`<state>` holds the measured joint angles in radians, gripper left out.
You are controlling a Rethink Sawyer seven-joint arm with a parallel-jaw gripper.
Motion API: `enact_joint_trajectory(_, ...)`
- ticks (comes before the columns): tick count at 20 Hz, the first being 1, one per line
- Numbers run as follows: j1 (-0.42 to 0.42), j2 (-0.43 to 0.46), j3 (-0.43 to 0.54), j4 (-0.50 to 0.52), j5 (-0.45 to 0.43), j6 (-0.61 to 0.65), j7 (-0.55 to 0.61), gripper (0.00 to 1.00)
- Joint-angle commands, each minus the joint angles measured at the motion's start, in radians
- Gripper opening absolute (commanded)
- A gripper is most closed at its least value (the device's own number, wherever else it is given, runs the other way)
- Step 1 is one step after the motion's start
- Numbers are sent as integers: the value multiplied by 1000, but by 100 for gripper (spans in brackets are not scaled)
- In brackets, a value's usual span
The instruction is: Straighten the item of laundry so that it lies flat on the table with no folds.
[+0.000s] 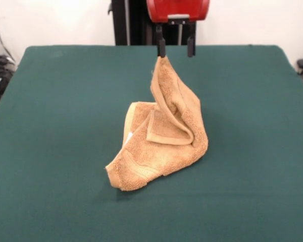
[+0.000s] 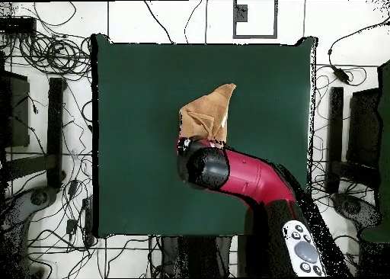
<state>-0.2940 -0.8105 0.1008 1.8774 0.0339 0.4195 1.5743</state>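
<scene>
gripper [image 1: 176, 50] fingers spread, one touching the towel [image 1: 161, 141] peak at 12 o'clock. towel stands crumpled mid-worktop [image 1: 50, 151], lower corner at 7 o'clock. flattening not achieved; all folds remain.

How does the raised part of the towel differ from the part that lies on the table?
The raised part of the towel stands up to a point at the open gripper; the lower part rests on the table. The raised part is narrow and curled; the lower part spreads wider, though folded over. The lower part shows a flat woven band; the raised part shows one along its edge. Both are golden-tan terry.
</scene>
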Motion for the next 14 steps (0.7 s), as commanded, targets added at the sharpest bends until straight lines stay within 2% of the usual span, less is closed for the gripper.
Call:
enact_joint_trajectory(1, -20, 59, 137, 82, -5, -63, 90, 100)
enact_joint_trajectory(14, -86, 115, 185, 71, -41, -92, 58, 100)
